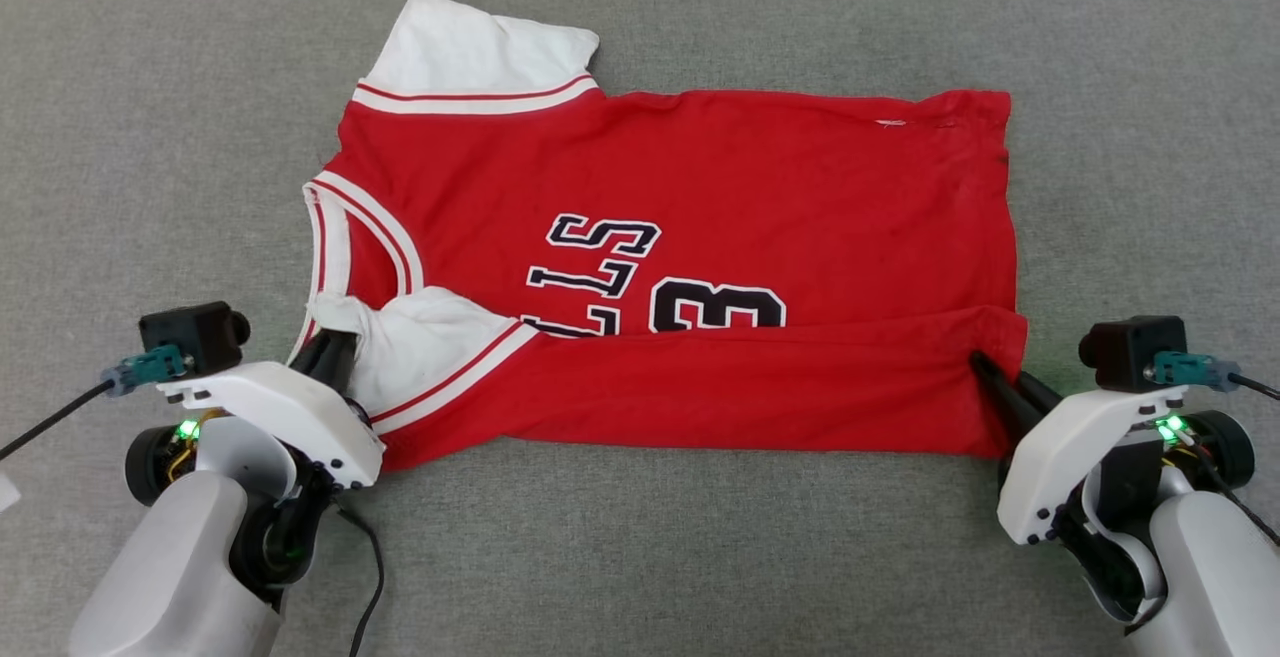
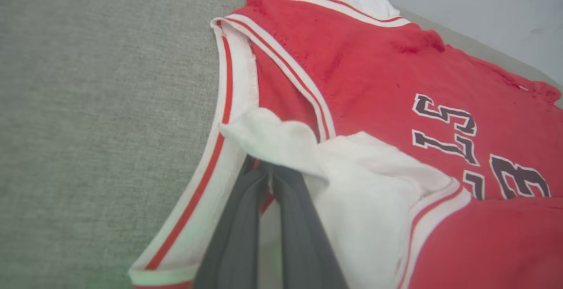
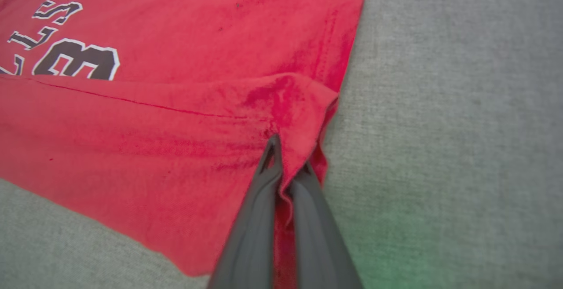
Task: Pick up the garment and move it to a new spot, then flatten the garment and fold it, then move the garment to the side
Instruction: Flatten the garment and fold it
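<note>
Head view: a red jersey-style shirt (image 1: 700,187) with white short sleeves and red-white striped trim lies sideways in the middle of a grey woven-fabric surface (image 1: 150,137), collar toward the left edge and hem toward the right edge. Its near long side is turned over onto the body as a red flap (image 1: 750,387) that covers the lower part of the black white-outlined letters and number (image 1: 640,277). The near white sleeve (image 1: 440,337) is tucked in over the chest, while the far white sleeve (image 1: 480,42) sticks out toward the far left corner.

The left hand (image 1: 335,352) has its two dark fingers pressed together on the bunched white cloth of the near sleeve, beside the collar. The right hand (image 1: 985,369) is pinching the hem corner (image 3: 303,104) of the flap, its fingers closed with red cloth between them, as the right wrist view shows.

The step in hand appears to be the fold: a first lengthwise fold, with both ends of the turned edge held. The next move likely calls for laying that edge down straight and level at both ends. Both grips should let go together, since the sleeve cloth is rumpled and may spring back. The far side and its sleeve look unfolded as yet.
</note>
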### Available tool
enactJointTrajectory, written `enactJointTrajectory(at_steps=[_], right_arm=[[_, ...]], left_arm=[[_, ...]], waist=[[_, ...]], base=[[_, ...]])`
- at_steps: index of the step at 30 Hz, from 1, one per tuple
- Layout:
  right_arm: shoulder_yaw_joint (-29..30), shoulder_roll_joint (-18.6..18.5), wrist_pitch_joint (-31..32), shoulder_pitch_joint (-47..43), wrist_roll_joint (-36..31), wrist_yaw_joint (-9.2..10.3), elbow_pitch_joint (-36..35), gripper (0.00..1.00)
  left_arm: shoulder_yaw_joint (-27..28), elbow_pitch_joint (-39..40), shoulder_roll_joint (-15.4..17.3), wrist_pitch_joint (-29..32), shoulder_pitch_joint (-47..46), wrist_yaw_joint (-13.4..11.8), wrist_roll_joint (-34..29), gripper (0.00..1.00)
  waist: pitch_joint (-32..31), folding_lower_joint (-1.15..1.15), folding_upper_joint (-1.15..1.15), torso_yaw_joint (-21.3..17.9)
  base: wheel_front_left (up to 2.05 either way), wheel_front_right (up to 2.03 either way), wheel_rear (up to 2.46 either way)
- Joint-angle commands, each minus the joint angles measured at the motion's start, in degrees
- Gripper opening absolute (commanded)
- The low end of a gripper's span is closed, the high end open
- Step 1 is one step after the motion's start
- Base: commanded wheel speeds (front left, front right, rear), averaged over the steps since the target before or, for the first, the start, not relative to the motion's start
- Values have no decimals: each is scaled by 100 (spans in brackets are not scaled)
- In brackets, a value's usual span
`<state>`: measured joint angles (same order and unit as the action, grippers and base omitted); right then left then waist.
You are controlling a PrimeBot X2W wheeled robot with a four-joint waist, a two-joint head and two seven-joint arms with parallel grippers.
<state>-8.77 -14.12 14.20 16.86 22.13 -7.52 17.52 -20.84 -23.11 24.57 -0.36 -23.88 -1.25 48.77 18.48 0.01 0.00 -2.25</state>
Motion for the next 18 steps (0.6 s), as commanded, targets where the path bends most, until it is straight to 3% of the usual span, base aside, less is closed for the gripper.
enactJointTrajectory(at_steps=[1, 2, 3, 9, 13, 16, 18], right_arm=[[-42, 30, -35, 75, -6, 7, 110, 9], [-65, 34, -66, 96, 6, 7, 184, 57], [-86, 34, -101, 105, 19, 7, 257, 100], [-108, -11, -729, 100, 113, 6, 209, 100], [-39, -41, -1081, 22, 69, 6, -60, 100], [89, -45, -1201, -72, -13, 6, -338, 100], [297, 71, -1244, -255, -124, 6, -776, 100]], left_arm=[[-9, -93, -14, 39, -116, 45, 43, 33], [-17, -195, -41, 66, -160, 87, 71, 90], [-20, -275, -75, 74, -188, 128, 102, 100], [148, -569, -65, -56, -213, 218, 283, 100], [226, -499, 137, 4, -112, 169, 307, 100], [227, -297, 360, 192, -46, 117, 278, 100], [199, 98, 757, 709, 87, 48, 318, 100]], waist=[[-10, -1, 0, -13], [-22, -1, 0, -16], [-37, -1, 0, -15], [-243, -1, 0, -9], [-420, -1, 0, -40], [-577, -1, 0, -44], [-745, -1, 0, -63]], base=[[0, 0, 0], [0, 0, 0], [0, 0, 0], [0, 0, 0], [0, 0, 0], [0, 0, 0], [0, 0, 0]])
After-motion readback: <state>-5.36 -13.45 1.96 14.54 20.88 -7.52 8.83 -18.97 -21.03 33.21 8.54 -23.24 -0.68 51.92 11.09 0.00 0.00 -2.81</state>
